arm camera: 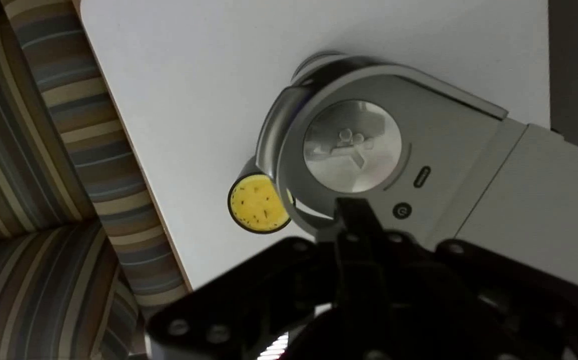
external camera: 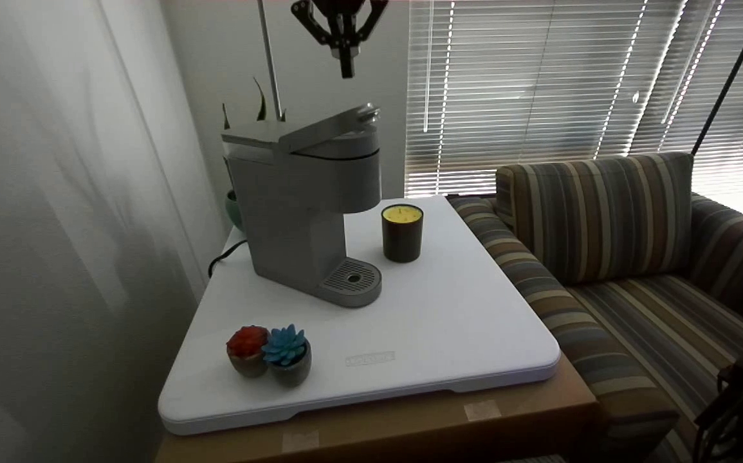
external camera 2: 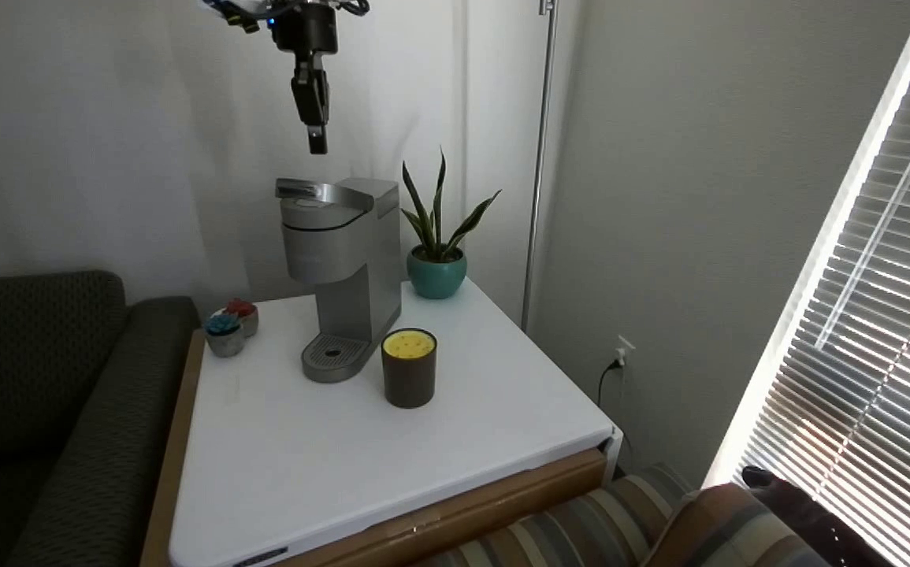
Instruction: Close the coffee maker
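The grey coffee maker [external camera: 294,206] stands upright on the white tabletop; it also shows in an exterior view [external camera 2: 348,260] and from above in the wrist view [arm camera: 469,165]. The front of its curved lid handle [external camera: 332,127] is tilted up, with a gap over the machine's head; the raised handle also shows in an exterior view [external camera 2: 336,195]. My gripper [external camera: 347,64] is shut and empty, pointing down above the machine's head and not touching it. It also shows in an exterior view [external camera 2: 317,142], and in the wrist view its fingers [arm camera: 356,207] are together.
A dark candle jar [external camera: 402,241] with yellow wax stands beside the drip base. Two small potted succulents [external camera: 286,354] sit near the table's edge. A snake plant in a teal pot [external camera 2: 436,276] stands behind the machine. A striped armchair [external camera: 596,225] borders the white table [external camera: 448,321].
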You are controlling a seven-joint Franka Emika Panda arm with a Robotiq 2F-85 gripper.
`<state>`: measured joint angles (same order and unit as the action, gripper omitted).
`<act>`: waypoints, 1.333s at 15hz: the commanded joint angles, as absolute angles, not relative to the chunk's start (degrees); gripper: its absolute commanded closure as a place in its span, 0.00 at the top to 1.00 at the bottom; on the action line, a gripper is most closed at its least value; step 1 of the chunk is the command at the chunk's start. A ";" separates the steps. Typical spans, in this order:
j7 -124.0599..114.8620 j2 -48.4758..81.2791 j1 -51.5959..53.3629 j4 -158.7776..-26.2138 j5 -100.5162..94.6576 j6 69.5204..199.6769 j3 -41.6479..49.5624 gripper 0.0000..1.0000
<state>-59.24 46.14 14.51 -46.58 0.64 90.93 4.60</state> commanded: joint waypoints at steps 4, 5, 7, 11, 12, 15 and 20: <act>-57.06 44.15 14.36 -43.50 -0.86 82.21 4.76 0.00; -57.03 44.11 14.23 -43.24 -0.54 81.16 4.61 0.00; -57.28 43.94 13.94 -43.36 0.33 80.47 4.25 0.00; -57.97 43.66 13.96 -44.42 1.08 81.26 4.06 0.00; -58.20 43.61 14.02 -44.67 1.06 81.80 4.09 0.00; -59.19 43.29 13.91 -46.01 2.07 82.54 3.70 0.00; -61.22 42.63 13.98 -49.35 5.01 84.18 3.37 0.00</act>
